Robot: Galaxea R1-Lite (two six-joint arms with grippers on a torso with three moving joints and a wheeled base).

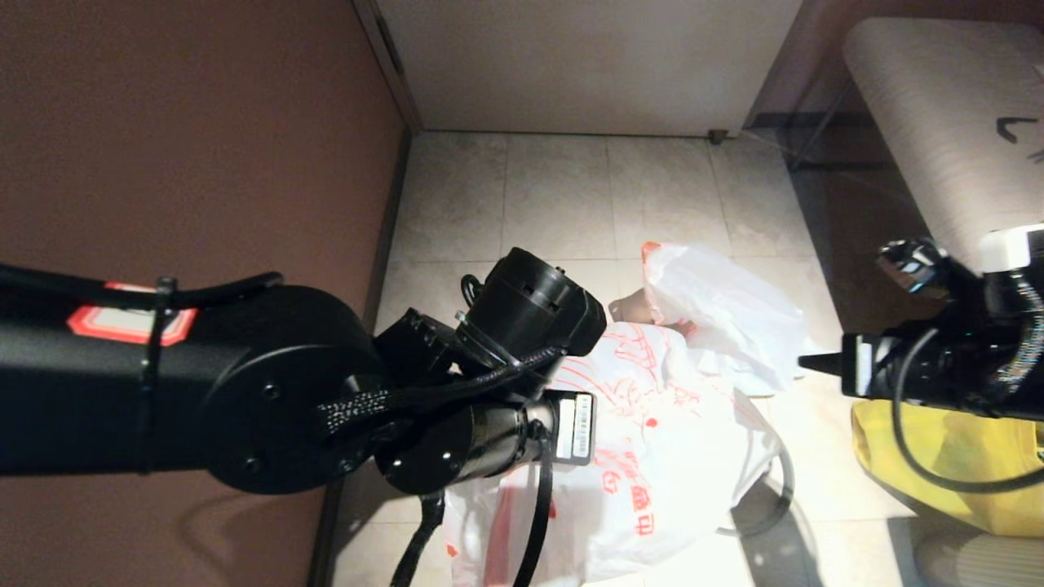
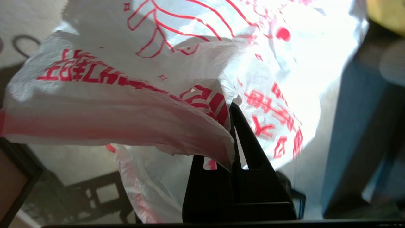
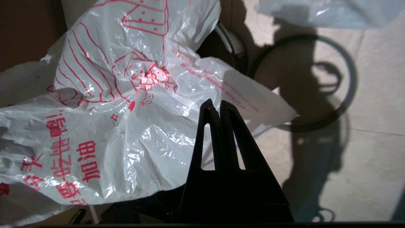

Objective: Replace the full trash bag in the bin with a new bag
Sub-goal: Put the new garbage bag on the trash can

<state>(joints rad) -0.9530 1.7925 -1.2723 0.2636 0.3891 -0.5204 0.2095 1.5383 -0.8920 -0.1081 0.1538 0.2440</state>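
Observation:
The new bag [image 1: 661,440], white with a red line drawing and red characters, is spread over the bin and hides most of it. In the right wrist view a bit of the bin's black rim [image 3: 228,47] shows past the bag [image 3: 120,126]. My left gripper [image 2: 232,109] is shut on the new bag's [image 2: 152,95] pink-red edge; in the head view my left arm [image 1: 269,391] hides it. The full trash bag [image 1: 722,314], nearly plain with a pink-red tip, lies on the floor behind. My right gripper [image 1: 816,363] [image 3: 215,106] is shut and empty, to the right of both bags.
A thin grey hoop [image 1: 785,489] [image 3: 349,95] lies on the tiles to the right of the new bag. A large yellow bag [image 1: 946,456] sits at the right under my right arm. A brown wall [image 1: 204,147] runs along the left, a pale door [image 1: 587,65] stands behind.

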